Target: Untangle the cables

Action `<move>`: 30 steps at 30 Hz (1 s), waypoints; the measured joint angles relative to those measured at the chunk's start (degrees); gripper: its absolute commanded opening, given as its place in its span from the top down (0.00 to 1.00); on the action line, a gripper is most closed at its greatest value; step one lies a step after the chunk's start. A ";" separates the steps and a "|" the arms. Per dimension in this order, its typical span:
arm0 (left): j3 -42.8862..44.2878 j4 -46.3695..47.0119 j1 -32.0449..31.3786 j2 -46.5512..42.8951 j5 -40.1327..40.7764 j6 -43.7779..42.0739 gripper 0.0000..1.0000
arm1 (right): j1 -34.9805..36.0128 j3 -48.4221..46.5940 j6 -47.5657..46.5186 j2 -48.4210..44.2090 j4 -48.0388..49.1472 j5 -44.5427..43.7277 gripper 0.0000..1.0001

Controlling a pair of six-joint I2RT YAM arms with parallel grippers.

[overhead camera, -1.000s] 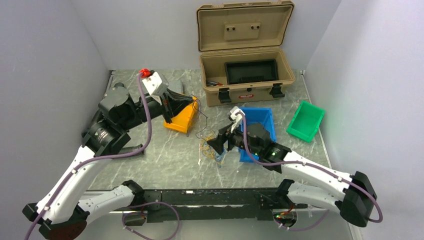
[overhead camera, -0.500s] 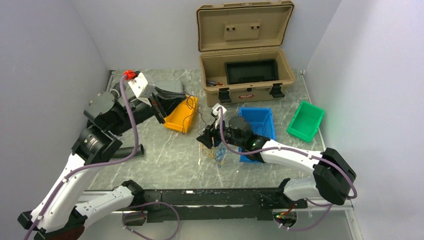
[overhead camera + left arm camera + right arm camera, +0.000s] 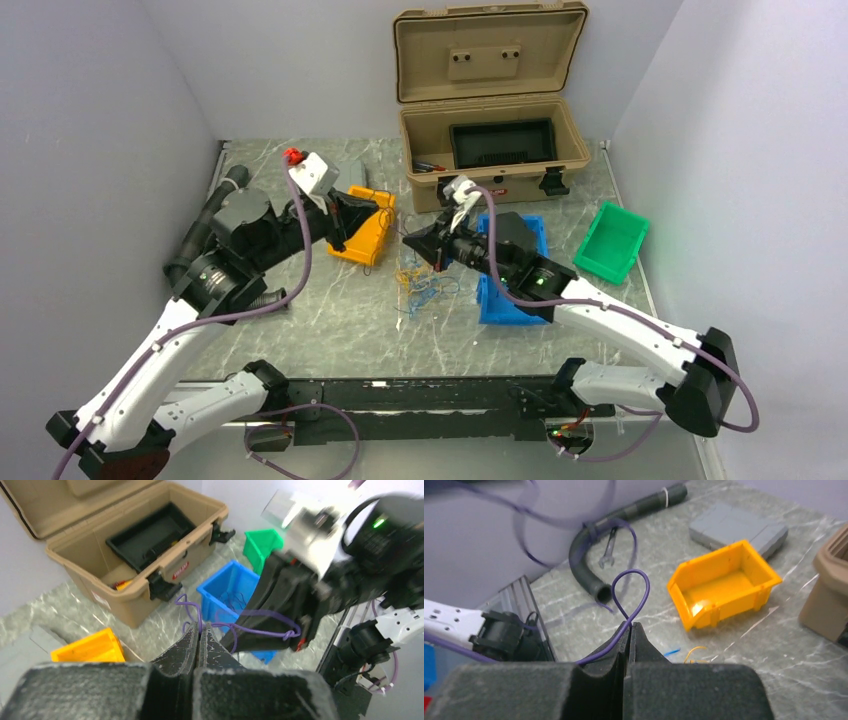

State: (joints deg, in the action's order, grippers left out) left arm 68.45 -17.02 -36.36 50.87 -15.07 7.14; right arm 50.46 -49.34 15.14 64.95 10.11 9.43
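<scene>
The cables lie as a loose tangle of thin yellow and blue wires on the marble table between the two arms. My left gripper hovers over the yellow bin, shut on a thin purple wire. That wire runs in a loop to a knot in front of my right gripper. My right gripper is above the tangle, shut on the same kind of purple wire, which loops up from its tips. A yellow strand and a blue strand lie below.
An open tan toolbox stands at the back. A blue bin sits under the right arm and a green bin at the right. A black corrugated hose, a small wrench and a grey block lie at the left.
My right gripper has shut on the purple wire and risen from the tangle toward the toolbox. My left gripper swung left, then back right over the yellow bin, staying shut.
</scene>
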 measured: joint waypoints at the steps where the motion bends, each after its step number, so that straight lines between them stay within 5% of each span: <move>1: -0.81 0.04 0.00 0.20 0.04 0.37 1.00 | 0.00 -0.98 0.02 -0.94 -0.70 -0.63 1.00; 30: -10.38 16.39 -0.02 6.36 -9.90 11.67 1.00 | 0.00 -6.60 4.87 -5.90 -17.03 -12.50 1.00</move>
State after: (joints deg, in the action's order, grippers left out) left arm 58.06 -0.62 -36.38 57.23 -24.97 18.81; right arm 50.46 -55.94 20.01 59.05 -6.92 -3.07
